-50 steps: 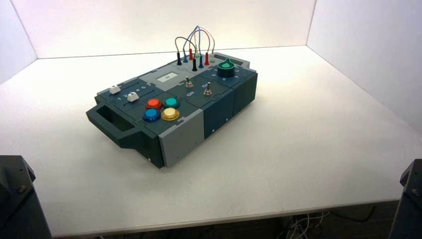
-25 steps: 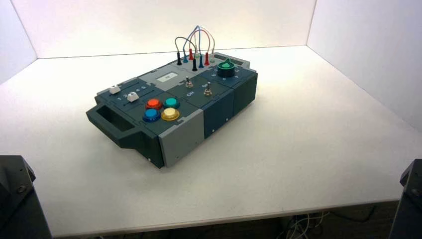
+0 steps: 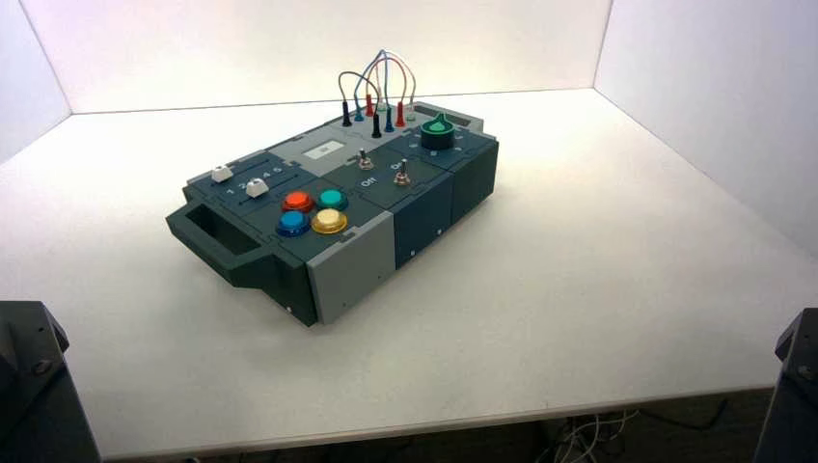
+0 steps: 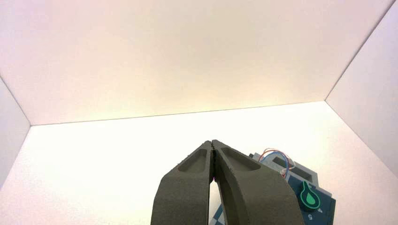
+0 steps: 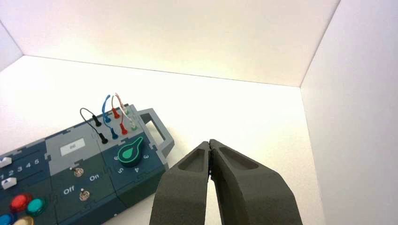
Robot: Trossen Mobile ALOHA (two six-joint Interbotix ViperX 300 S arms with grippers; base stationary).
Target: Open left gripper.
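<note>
My left gripper is shut and empty, its fingertips touching, held above the table well short of the box. My left arm is parked at the near left corner. My right gripper is also shut and empty, and its arm is parked at the near right. The dark blue and grey box stands turned on the white table. Part of it shows past the left fingers in the left wrist view.
The box carries four coloured buttons, two white sliders, two toggle switches, a green knob and looped wires. White walls close the table at the back and sides. Cables hang below the table's front edge.
</note>
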